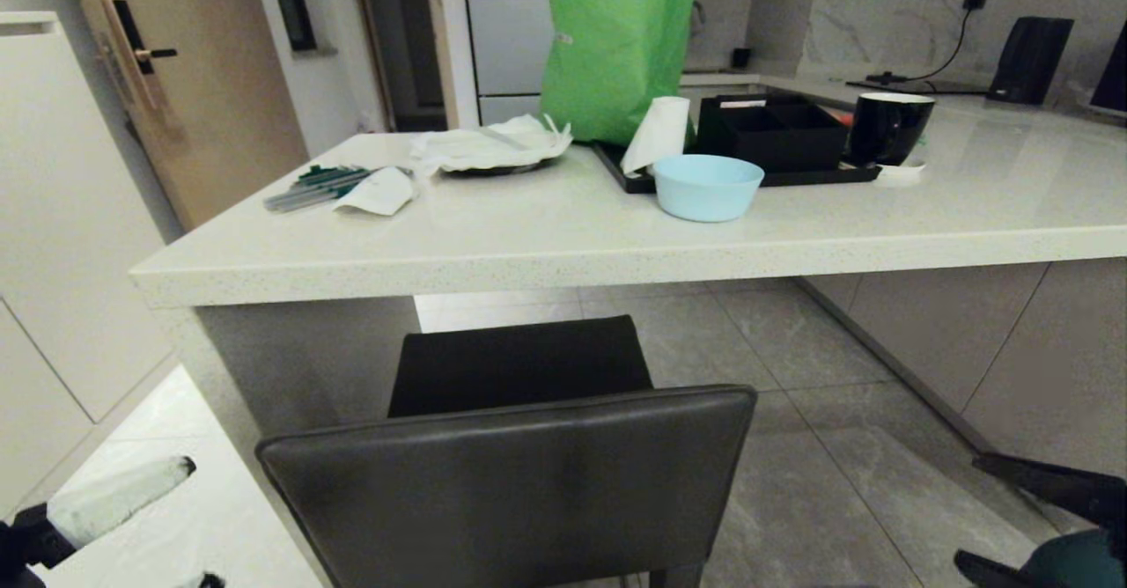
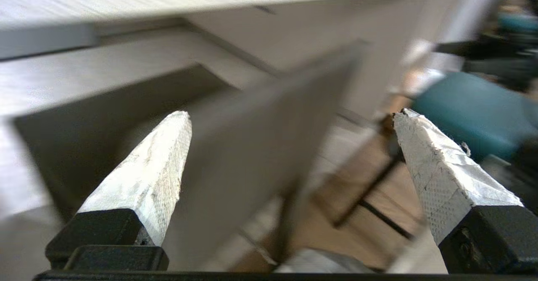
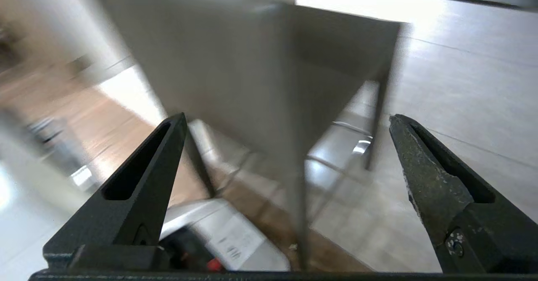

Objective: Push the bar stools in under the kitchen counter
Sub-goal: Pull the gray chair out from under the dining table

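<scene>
So the dark grey stool sits right in front of the camera, its square back facing us and the seat partly tucked beneath the kitchen counter, close to the counter's slab end panel. The teal stool only really shows in the left wrist view, off to the side of the grey one, plus a sliver of teal in the bottom right corner of the head view. The left gripper is low at the left edge of the head view, white-wrapped fingers spread wide with the grey stool's back edge between them, not touching as far as I can see. The right gripper is low on the right side, black fingers wide apart too, pointing at the grey stool's side and legs, holding nothing. Up on the counter there's a light blue bowl, a black tray, a black mug, a green bag, crumpled paper and some pens.
</scene>
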Available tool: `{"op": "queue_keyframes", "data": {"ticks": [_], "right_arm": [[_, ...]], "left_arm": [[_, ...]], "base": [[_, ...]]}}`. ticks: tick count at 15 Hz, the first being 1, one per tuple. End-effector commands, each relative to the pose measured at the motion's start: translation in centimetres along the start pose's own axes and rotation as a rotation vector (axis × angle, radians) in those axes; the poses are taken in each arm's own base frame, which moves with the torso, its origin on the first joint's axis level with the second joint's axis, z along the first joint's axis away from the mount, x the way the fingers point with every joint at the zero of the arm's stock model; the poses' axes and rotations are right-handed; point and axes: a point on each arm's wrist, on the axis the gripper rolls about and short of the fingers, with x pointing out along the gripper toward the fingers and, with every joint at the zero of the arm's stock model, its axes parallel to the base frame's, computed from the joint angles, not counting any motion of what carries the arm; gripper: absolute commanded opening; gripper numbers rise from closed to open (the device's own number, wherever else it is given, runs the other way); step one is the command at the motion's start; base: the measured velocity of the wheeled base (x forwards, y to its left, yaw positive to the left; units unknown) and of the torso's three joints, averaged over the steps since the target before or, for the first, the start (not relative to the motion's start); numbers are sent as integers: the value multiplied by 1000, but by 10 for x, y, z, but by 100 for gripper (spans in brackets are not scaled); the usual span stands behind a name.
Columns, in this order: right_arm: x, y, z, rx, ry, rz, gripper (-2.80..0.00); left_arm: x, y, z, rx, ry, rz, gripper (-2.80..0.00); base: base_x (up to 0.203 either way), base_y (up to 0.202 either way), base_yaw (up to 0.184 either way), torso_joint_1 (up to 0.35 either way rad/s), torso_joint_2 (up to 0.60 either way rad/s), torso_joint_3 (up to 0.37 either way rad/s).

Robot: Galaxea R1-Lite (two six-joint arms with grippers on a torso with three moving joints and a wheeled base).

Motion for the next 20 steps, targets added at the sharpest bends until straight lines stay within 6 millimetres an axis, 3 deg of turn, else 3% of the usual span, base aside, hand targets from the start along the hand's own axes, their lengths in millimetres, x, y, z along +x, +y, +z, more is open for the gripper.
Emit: {"op": "queue_keyframes", "data": {"ticks": [1,3,5,7,9,14,17,20], "right_arm": [[0,-11,3,21,3,-74,0],[-3,-24,4,27,4,-114,0],[-4,-31,-11,32,42,-65,0],[1,-26,-29,68,88,24,0],[10,-15,-38,77,128,175,0],[51,-42,-34,124,182,255,0],[76,-58,-35,110,174,281,0],[102,-59,-42,92,180,357,0]], "left_arm": [[11,15,5,-11,34,65,0],[9,28,5,16,62,72,0],[2,49,0,12,103,73,0],[-6,76,-20,-21,147,19,0],[-10,86,-37,-38,145,-43,0],[0,97,-46,-76,168,-124,0],[10,118,-52,-98,180,-140,0],[18,143,-63,-72,173,-145,0]], "base": [[0,0,0,0,0,0],[0,0,0,0,0,0],[0,0,0,0,0,0],[0,0,0,0,0,0],[0,0,0,0,0,0],[0,0,0,0,0,0],[0,0,0,0,0,0],[0,0,0,0,0,0]]}}
